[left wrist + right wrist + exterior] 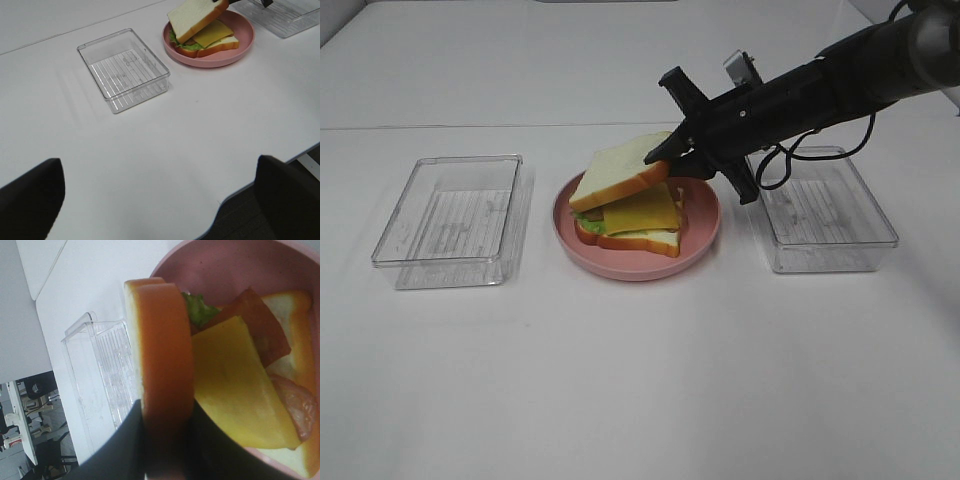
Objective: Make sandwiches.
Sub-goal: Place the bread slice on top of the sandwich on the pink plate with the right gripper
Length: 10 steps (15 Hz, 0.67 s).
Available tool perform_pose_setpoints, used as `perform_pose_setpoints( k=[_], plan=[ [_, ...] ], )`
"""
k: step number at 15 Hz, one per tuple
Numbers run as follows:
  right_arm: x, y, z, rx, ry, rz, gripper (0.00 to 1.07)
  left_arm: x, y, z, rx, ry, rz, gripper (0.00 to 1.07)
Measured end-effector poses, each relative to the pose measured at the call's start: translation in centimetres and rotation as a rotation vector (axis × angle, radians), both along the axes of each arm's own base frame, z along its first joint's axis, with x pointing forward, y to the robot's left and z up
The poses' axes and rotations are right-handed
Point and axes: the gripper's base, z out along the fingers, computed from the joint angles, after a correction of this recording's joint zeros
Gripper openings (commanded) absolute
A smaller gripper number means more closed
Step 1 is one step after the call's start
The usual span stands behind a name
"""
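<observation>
Pinched between the jaws of the right gripper is the top bread slice, gripped at its orange-brown crust edge; the right wrist view shows the two dark fingers pressed against either face of the slice. That slice hangs tilted, its far end raised by the gripper and its near end low over the rest of the sandwich. Below it on the pink plate lie the yellow cheese square, a bit of green lettuce, brown bacon and the bottom bread slice. A clear tray sits left of the plate, another clear tray to the right. Back over the table's near edge, the left gripper has its jaws spread wide with nothing between them.
</observation>
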Motion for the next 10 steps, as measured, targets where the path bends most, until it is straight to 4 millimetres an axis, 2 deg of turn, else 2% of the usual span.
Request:
perform_pose_setpoints(
  k=[1, 2, 4, 6, 7, 10],
  plan=[
    [-0.01, 0.01, -0.17, 0.0, 0.005, 0.001, 0.0, 0.0, 0.0, 0.0, 0.0, 0.0, 0.0, 0.97],
    [-0.02, 0.02, -0.17, 0.002, 0.008, 0.0, 0.08, 0.0, 0.0, 0.0, 0.0, 0.0, 0.0, 0.97],
    [-0.16, 0.12, -0.16, 0.013, 0.019, 0.013, 0.35, 0.0, 0.0, 0.0, 0.0, 0.0, 0.0, 0.97],
    [-0.34, 0.17, -0.17, 0.015, 0.027, 0.033, 0.69, 0.0, 0.0, 0.0, 0.0, 0.0, 0.0, 0.97],
    [-0.43, 0.1, -0.3, -0.005, 0.025, 0.048, 0.81, 0.0, 0.0, 0.0, 0.0, 0.0, 0.0, 0.97],
    [-0.76, -0.22, 0.25, -0.069, 0.008, 0.089, 0.81, 0.0, 0.0, 0.0, 0.0, 0.0, 0.0, 0.97]
  ],
)
